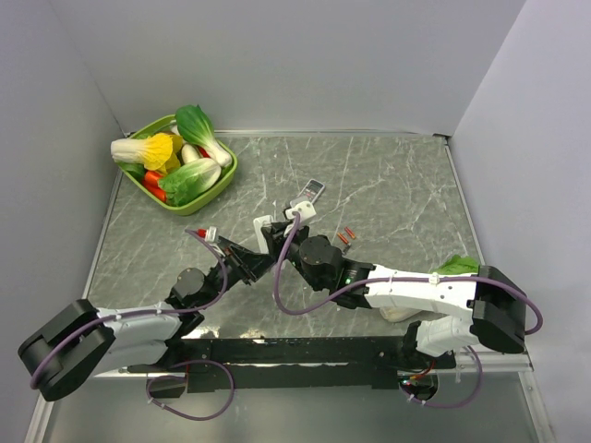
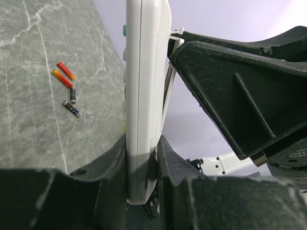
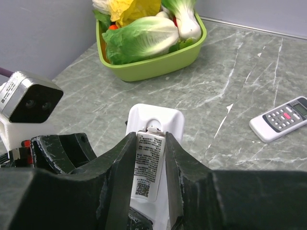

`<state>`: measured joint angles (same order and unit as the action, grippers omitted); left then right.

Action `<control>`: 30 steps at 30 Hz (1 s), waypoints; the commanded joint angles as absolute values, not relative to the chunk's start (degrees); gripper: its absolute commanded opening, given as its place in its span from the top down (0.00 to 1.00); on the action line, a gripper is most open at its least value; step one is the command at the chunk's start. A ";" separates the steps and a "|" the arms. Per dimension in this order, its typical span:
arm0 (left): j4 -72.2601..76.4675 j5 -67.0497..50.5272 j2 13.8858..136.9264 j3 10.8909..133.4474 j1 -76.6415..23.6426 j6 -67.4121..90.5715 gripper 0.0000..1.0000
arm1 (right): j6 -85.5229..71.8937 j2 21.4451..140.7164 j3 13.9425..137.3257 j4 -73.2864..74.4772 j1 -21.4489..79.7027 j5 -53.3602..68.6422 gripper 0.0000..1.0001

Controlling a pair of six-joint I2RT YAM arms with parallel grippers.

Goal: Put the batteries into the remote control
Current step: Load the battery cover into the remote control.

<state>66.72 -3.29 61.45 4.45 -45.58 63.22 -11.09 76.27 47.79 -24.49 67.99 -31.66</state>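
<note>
Counter point(image 1: 388, 185): marble. Remote point(image 2: 146, 96) is upright above it, clamped edge-on in left pincer point(image 2: 142, 148). Right pincer point(image 3: 149, 143) straddles labelled back cover point(image 3: 148, 165); can't tell if squeezing. Batteries point(image 2: 62, 79) lie loose on counter, apart from remote. Best: firm left grip, slide cover straight, no prying.

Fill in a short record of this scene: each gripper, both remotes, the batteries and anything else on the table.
Left gripper: shut on the white remote
Right gripper: straddling that remote's labelled back cover
Batteries: four loose on the marble table, two orange-red, two dark
Second remote: lying flat, buttons up
Other: green tub of vegetables
</note>
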 commanded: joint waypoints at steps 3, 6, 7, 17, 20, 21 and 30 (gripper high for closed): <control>78.66 -3.78 63.89 5.36 -45.62 66.00 0.99 | -10.46 76.99 49.66 -21.00 67.94 -31.29 0.58; 80.15 -4.22 65.30 5.36 -45.62 66.80 0.99 | -10.02 76.73 49.75 -21.44 67.94 -30.76 0.57; 80.50 -4.39 65.56 5.36 -45.62 66.88 0.99 | -9.93 76.64 49.75 -21.45 67.85 -30.50 0.57; 82.97 -4.92 67.50 5.01 -45.62 68.20 0.99 | -7.47 73.75 51.33 -19.25 67.85 -28.39 0.33; 82.71 -4.92 67.24 5.01 -45.62 68.12 0.99 | -6.33 71.29 52.99 -16.62 67.59 -26.64 0.16; 82.71 -5.01 67.24 5.01 -45.62 68.03 0.99 | -5.98 69.97 53.43 -15.83 67.41 -26.02 0.12; 82.79 -6.59 66.62 5.62 -45.62 67.50 0.99 | -14.13 62.41 55.81 -3.17 53.56 4.32 0.01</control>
